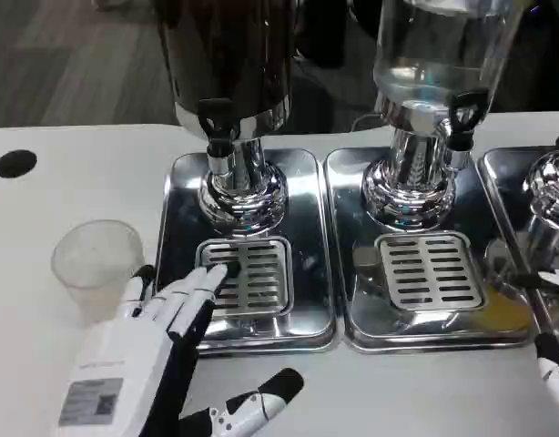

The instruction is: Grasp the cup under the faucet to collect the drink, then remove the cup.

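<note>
a: nearest us, our left hand (pixel 161 350) lies low over the white table (pixel 43 382), fingers spread and holding nothing, the thumb stuck out to the right near the bottom edge.

b: and its fingertips (pixel 216 276) hover above the slotted metal grille (pixel 248 273) of the left shiny steel drip tray (pixel 307 237).

a: just left of those fingers we see the clear, frosted plastic cup (pixel 97 264), upright on the table, outside the tray and beside it. whether the hand touches it, we cannot tell.

b: so the cup sits off to the left of the black faucet (pixel 218 127), not beneath it.

a: on the far right edge we catch a sliver of our right hand (pixel 554 364), a white and black finger or two; spread, not clenched.

b: middle ground, a second steel drip tray (pixel 352 300) with its own slotted grille (pixel 430 269).

a: farther back, the dark-bodied drink dispenser (pixel 225 55) stands on a chrome pedestal over the left tray, and the clear glass dispenser (pixel 439 55) over the middle tray, black tap (pixel 463 114) at its front.

b: and a black round spot (pixel 15 163) far left on the table.
</note>
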